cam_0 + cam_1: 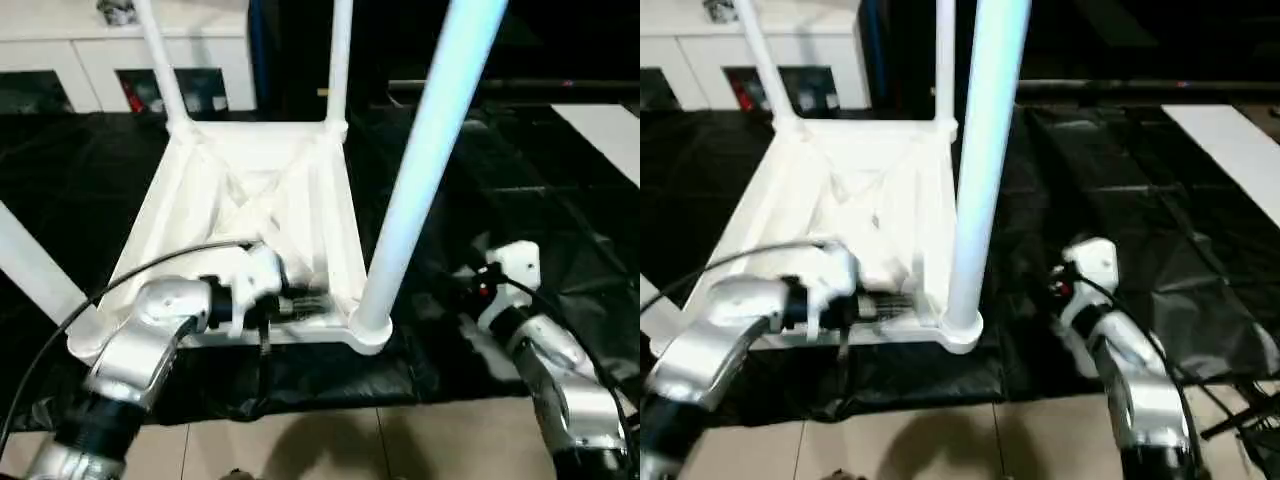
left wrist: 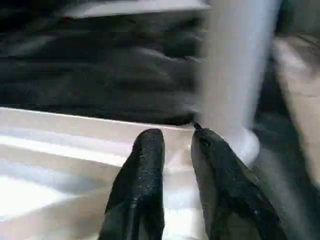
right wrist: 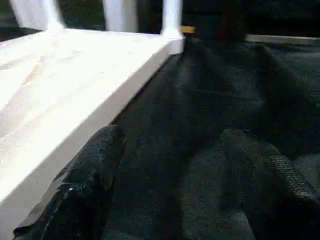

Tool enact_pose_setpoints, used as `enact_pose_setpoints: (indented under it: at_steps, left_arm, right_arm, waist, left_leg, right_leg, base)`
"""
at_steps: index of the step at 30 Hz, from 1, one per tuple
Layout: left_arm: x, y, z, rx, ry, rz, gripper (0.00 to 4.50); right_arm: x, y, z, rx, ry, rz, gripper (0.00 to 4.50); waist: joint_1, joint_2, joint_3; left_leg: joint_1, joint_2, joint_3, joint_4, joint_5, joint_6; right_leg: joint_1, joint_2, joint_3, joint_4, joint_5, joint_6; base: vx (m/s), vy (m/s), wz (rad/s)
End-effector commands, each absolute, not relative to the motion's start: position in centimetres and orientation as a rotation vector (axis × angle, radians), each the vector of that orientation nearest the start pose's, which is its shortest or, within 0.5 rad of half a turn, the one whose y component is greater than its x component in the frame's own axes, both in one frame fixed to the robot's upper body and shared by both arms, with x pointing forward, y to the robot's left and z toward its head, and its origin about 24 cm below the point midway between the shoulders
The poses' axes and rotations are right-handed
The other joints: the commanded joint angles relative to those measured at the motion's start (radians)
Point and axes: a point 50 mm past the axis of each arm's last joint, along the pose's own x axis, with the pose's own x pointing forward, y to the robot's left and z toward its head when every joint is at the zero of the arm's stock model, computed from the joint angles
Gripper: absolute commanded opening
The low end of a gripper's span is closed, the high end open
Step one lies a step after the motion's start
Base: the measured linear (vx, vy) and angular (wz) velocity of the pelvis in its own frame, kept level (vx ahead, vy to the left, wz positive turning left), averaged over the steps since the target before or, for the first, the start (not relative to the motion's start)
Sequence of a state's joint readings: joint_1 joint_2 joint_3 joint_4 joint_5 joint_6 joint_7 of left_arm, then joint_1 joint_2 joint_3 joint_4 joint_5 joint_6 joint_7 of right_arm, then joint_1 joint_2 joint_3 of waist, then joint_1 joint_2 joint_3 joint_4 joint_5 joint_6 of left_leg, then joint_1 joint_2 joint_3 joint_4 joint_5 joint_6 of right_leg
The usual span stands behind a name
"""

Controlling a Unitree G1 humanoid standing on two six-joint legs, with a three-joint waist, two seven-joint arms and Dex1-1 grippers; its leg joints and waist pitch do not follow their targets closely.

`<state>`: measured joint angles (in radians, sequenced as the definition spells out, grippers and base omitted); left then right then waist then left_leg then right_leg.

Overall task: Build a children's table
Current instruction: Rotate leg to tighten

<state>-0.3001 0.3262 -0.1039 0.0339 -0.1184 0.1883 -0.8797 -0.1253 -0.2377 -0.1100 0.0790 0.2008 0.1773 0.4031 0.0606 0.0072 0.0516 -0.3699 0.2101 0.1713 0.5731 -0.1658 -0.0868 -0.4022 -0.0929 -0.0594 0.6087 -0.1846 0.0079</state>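
The children's table lies upside down on black sheeting, its ribbed white underside (image 1: 250, 200) facing up. Three white legs stand in its corner sockets: the near-right leg (image 1: 420, 150), the far-left leg (image 1: 160, 60) and the far-right leg (image 1: 340, 60). Another white leg (image 1: 35, 265) slants up at the near-left corner. My left gripper (image 1: 315, 300) reaches over the near rim toward the foot of the near-right leg, fingers (image 2: 145, 165) a narrow gap apart with nothing between them. My right gripper (image 3: 175, 135) hovers open, low over the sheeting just right of the table's edge (image 3: 100, 105).
Black sheeting (image 1: 500, 180) covers the floor around the table. Its front edge meets beige tiles (image 1: 350, 440). A white cabinet with glass doors (image 1: 100, 60) stands behind the table. A white panel (image 1: 610, 130) lies at the far right.
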Motion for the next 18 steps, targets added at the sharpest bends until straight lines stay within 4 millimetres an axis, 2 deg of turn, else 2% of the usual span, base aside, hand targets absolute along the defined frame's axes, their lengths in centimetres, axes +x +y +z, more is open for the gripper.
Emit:
enact_pose_setpoints:
  at_steps: [1, 2, 3, 4, 5, 6, 7, 8, 9, 11, 12, 13, 14, 15, 16, 17, 18]
  left_arm:
    - [29.0, 15.1, 8.3, 0.147, 0.076, -0.635, 1.44]
    - [28.9, 15.2, 8.1, 0.125, 0.077, -0.586, 1.68]
    - [28.3, 15.7, 6.9, 0.050, 0.075, -0.447, 1.68]
    - [28.3, 15.7, 6.9, 0.050, 0.075, -0.447, 1.68]
    - [28.0, 15.8, 6.6, 0.038, 0.078, -0.417, 1.68]
    - [28.0, 15.8, 6.6, 0.038, 0.078, -0.417, 1.68]
    - [27.6, 15.8, 6.2, 0.033, 0.060, -0.390, 1.68]
    - [27.6, 15.8, 6.2, 0.033, 0.060, -0.390, 1.68]
    - [27.1, 15.8, 5.8, 0.034, 0.064, -0.368, 1.68]
    - [26.7, 15.8, 5.6, 0.043, 0.064, -0.334, 1.68]
    - [26.4, 15.9, 5.6, 0.060, 0.067, -0.301, 1.68]
    - [26.4, 15.9, 5.6, 0.060, 0.067, -0.301, 1.68]
    - [26.3, 16.0, 5.8, 0.064, 0.060, -0.261, 1.68]
    - [26.2, 16.1, 6.0, 0.064, 0.051, -0.233, 1.68]
    - [26.2, 16.1, 6.1, 0.063, 0.045, -0.218, 1.68]
    - [26.1, 16.2, 6.1, 0.057, 0.040, -0.211, 1.68]
    - [26.0, 16.2, 6.1, 0.044, 0.031, -0.199, 1.68]
  right_arm:
    - [26.5, -19.3, 4.6, -0.041, 0.163, 0.238, 3.43]
    - [26.4, -19.2, 4.5, -0.052, 0.169, 0.228, 3.43]
    - [26.1, -18.7, 4.4, -0.070, 0.171, 0.225, 3.43]
    - [26.1, -18.7, 4.4, -0.070, 0.171, 0.225, 3.43]
    - [26.1, -18.6, 4.4, -0.063, 0.170, 0.234, 3.43]
    - [26.1, -18.6, 4.4, -0.063, 0.170, 0.234, 3.43]
    - [26.1, -18.3, 4.4, -0.077, 0.153, 0.243, 3.43]
    - [26.1, -18.3, 4.4, -0.077, 0.153, 0.243, 3.43]
    - [25.9, -17.8, 4.3, -0.069, 0.155, 0.263, 3.43]
    - [25.8, -17.2, 4.3, -0.079, 0.156, 0.292, 3.43]
    - [25.7, -16.8, 4.2, -0.095, 0.166, 0.318, 3.43]
    - [25.7, -16.8, 4.2, -0.095, 0.166, 0.318, 3.43]
    - [25.7, -16.5, 4.1, -0.120, 0.168, 0.344, 3.43]
    - [25.8, -16.3, 4.1, -0.142, 0.166, 0.360, 3.43]
    - [25.8, -16.2, 4.1, -0.152, 0.164, 0.367, 3.43]
    - [25.9, -16.3, 4.1, -0.149, 0.164, 0.362, 3.43]
    - [26.1, -16.4, 4.0, -0.140, 0.164, 0.350, 3.43]
  waist:
    - [-0.001, 0.000, -0.055]
    - [-0.005, -0.008, -0.055]
    - [-0.001, -0.002, -0.058]
    - [-0.010, -0.001, -0.056]
    - [-0.008, -0.002, -0.060]
    - [-0.012, -0.003, -0.059]
    - [-0.009, 0.012, -0.058]
    - [-0.014, 0.003, -0.054]
    - [-0.013, 0.008, -0.054]
    - [-0.014, 0.005, -0.055]
    - [-0.016, 0.002, -0.054]
    - [-0.021, 0.009, -0.055]
    - [-0.030, 0.018, -0.048]
    - [-0.021, 0.032, -0.057]
    - [-0.040, 0.035, -0.054]
    - [-0.066, 0.061, -0.053]
    - [-0.070, 0.066, -0.048]
  left_leg:
    - [0.003, 0.012, 0.006, -0.064, -0.277, 0.004]
    - [0.002, 0.008, 0.007, -0.065, -0.283, 0.007]
    - [0.003, 0.005, 0.006, -0.062, -0.285, 0.007]
    - [-0.006, 0.004, 0.004, -0.066, -0.294, 0.005]
    - [0.001, 0.004, 0.003, -0.065, -0.308, 0.010]
    - [-0.002, 0.004, 0.002, -0.066, -0.310, 0.013]
    - [0.002, 0.005, -0.001, -0.067, -0.324, 0.013]
    - [0.000, 0.004, 0.000, -0.067, -0.346, 0.014]
    - [0.002, 0.004, 0.000, -0.068, -0.355, 0.012]
    - [0.000, 0.008, -0.003, -0.069, -0.356, 0.011]
    - [-0.001, 0.008, -0.002, -0.070, -0.355, 0.011]
    - [0.005, 0.017, -0.012, -0.074, -0.365, -0.014]
    - [-0.065, 0.000, -0.063, -0.108, -0.382, 0.031]
    - [-0.034, 0.013, -0.083, -0.104, -0.430, 0.038]
    - [-0.030, 0.028, -0.114, -0.105, -0.457, 0.050]
    - [-0.012, 0.068, -0.202, -0.129, -0.432, 0.141]
    - [-0.003, 0.079, -0.231, -0.139, -0.433, 0.172]
  right_leg:
    - [0.044, -0.026, 0.032, -0.083, -0.270, -0.154]
    - [0.044, -0.025, 0.031, -0.090, -0.306, -0.139]
    - [0.043, -0.026, 0.031, -0.090, -0.321, -0.130]
    - [0.046, -0.023, 0.030, -0.095, -0.326, -0.114]
    - [0.040, -0.023, 0.031, -0.097, -0.341, -0.102]
    - [0.040, -0.021, 0.032, -0.097, -0.338, -0.098]
    - [0.036, -0.021, 0.031, -0.099, -0.338, -0.096]
    - [0.035, -0.020, 0.029, -0.104, -0.357, -0.090]
    - [0.034, -0.020, 0.029, -0.104, -0.365, -0.088]
    - [0.035, -0.021, 0.030, -0.102, -0.355, -0.085]
    - [0.034, -0.019, 0.030, -0.103, -0.352, -0.083]
    - [0.034, 0.001, 0.019, -0.096, -0.308, -0.090]
    - [0.086, -0.007, -0.043, -0.070, -0.254, -0.090]
    - [0.075, -0.008, -0.048, -0.083, -0.234, -0.105]
    - [0.071, -0.003, -0.056, -0.073, -0.184, -0.143]
    - [0.067, 0.028, -0.077, -0.012, -0.104, -0.266]
    - [0.058, 0.035, -0.077, 0.011, -0.129, -0.293]
  base:
    - [0.000, 0.000, 0.00]
    - [0.000, 0.000, 0.00]
    - [0.000, 0.000, 0.00]
    - [0.000, 0.000, 0.00]
    - [0.000, 0.000, 0.00]
    - [0.000, 0.000, 0.00]
    - [0.000, 0.000, 0.00]
    - [0.000, 0.000, 0.00]
    - [0.000, 0.000, 0.00]
    - [0.000, 0.000, 0.00]
    - [0.000, 0.000, 0.00]
    - [0.000, 0.000, 0.00]
    - [-0.010, -0.032, 0.32]
    - [-0.010, -0.032, 0.32]
    - [0.017, -0.064, 0.58]
    - [0.030, -0.090, 0.54]
    - [0.030, -0.090, 0.54]
